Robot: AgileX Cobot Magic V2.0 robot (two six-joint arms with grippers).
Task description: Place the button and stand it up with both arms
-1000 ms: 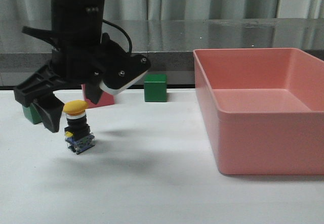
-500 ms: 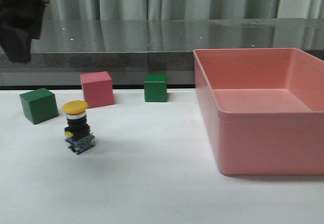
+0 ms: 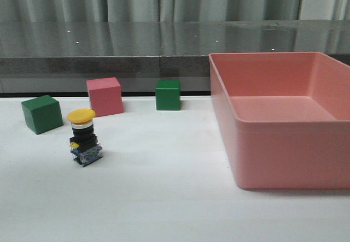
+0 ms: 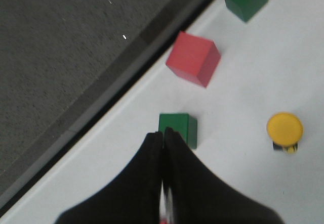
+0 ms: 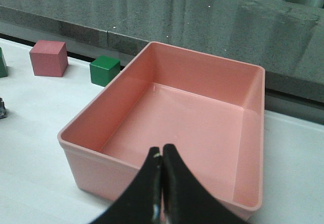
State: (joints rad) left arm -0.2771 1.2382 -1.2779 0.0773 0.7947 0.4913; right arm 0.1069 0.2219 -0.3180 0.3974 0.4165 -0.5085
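The button [image 3: 83, 138] stands upright on the white table at the left, yellow cap up, black body and clear bluish base below. It also shows from above in the left wrist view [image 4: 285, 131], and its base edge peeks in at the right wrist view's edge [image 5: 2, 108]. No arm shows in the front view. My left gripper [image 4: 163, 133] is shut and empty, high above the table near a green cube [image 4: 178, 128]. My right gripper [image 5: 161, 150] is shut and empty, above the near wall of the pink bin [image 5: 101, 158].
The large pink bin [image 3: 284, 149] fills the right side. A green cube [image 3: 41, 113], a pink cube [image 3: 104, 95] and a second green cube [image 3: 168, 94] stand behind the button. A dark counter edge [image 3: 109, 64] runs behind the table.
My left arm let go of the button, rose up and to the left and left the front view. The button stays standing where it was.
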